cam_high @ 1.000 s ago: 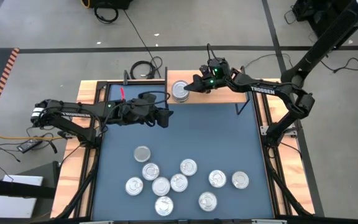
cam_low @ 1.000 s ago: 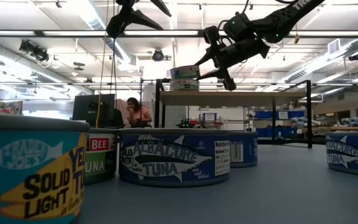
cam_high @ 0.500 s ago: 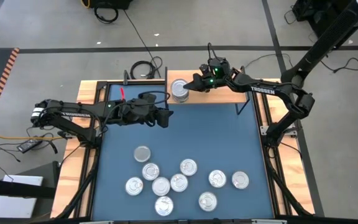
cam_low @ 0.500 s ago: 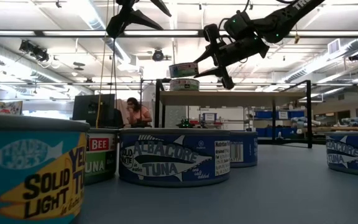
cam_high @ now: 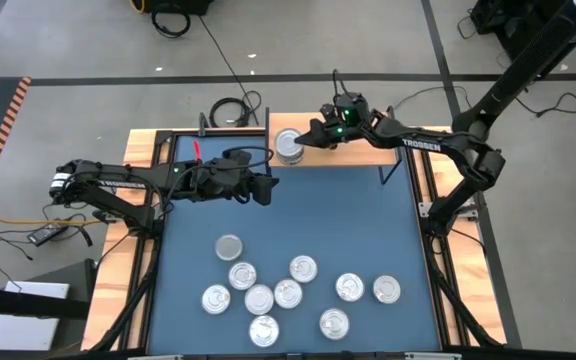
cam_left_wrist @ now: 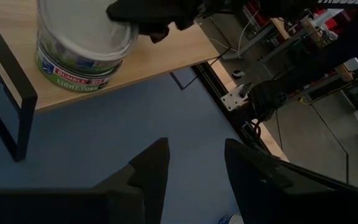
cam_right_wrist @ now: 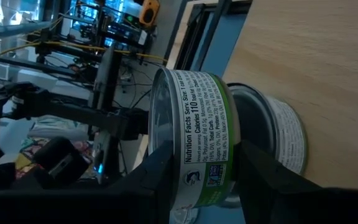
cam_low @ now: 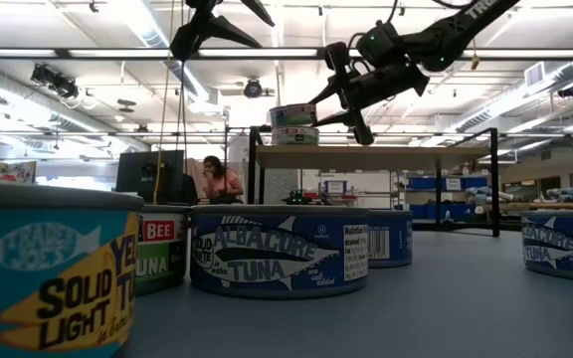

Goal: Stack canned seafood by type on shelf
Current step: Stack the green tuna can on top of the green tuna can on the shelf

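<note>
At the bottom of the high view, ten tins (cam_high: 286, 292) lie loose on the blue table (cam_high: 368, 220), lids up, in the lower middle of the frame. In the low view the nearest of them fill the foreground: a blue tin (cam_low: 43, 268) at the lower left with "Solid Light" on its label, behind it a green-label tin (cam_low: 162, 257), and in the centre a blue albacore tin (cam_low: 279, 249).

Further up in the high view, the left gripper (cam_high: 268, 186) hangs over the table in the upper left-middle of the frame, near the shelf (cam_high: 338, 152) but apart from it. In the left wrist view its two fingers (cam_left_wrist: 151, 167) stand apart with only blue table between them, so it is released and holds nothing.

At the far edge, in the upper centre of the high view, the shelf carries one tin (cam_low: 294, 135) near its left end. The right gripper (cam_high: 308, 138) is grasping a green tin (cam_right_wrist: 194, 140) just over this one. In the right wrist view its fingers (cam_right_wrist: 263, 171) press the green tin on both sides. In the low view the green tin sits on top of the lower tin; I cannot tell if they touch fully.

In the background of the low view a person (cam_low: 219, 179) sits behind the shelf.
</note>
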Available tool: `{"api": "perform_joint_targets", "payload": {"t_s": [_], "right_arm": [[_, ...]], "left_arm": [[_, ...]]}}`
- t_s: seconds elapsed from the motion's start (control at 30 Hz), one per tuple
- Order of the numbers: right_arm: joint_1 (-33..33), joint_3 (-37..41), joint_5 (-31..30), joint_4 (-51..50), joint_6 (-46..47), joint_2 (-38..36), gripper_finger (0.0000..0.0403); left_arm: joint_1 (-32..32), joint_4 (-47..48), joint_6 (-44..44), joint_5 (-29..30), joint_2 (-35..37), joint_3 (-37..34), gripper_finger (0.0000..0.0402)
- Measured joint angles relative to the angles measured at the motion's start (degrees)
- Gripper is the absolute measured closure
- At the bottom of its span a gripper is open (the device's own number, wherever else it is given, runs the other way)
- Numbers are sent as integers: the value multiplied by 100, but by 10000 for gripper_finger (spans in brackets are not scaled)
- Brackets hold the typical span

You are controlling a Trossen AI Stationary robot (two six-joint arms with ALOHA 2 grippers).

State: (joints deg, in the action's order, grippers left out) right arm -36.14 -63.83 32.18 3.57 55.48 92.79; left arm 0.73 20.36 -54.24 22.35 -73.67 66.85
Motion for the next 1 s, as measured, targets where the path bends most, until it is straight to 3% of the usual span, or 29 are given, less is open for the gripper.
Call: {"api": "perform_joint_targets", "payload": {"t_s": [0.3,1.0], "right_arm": [[38,2,69,561,240,119,271],[-1,0,207,178,128,180,271]], "left_arm": [[0,-64,-2,-9,0,-2,238],[-37,-125,17,-37,0,-2,238]]}}
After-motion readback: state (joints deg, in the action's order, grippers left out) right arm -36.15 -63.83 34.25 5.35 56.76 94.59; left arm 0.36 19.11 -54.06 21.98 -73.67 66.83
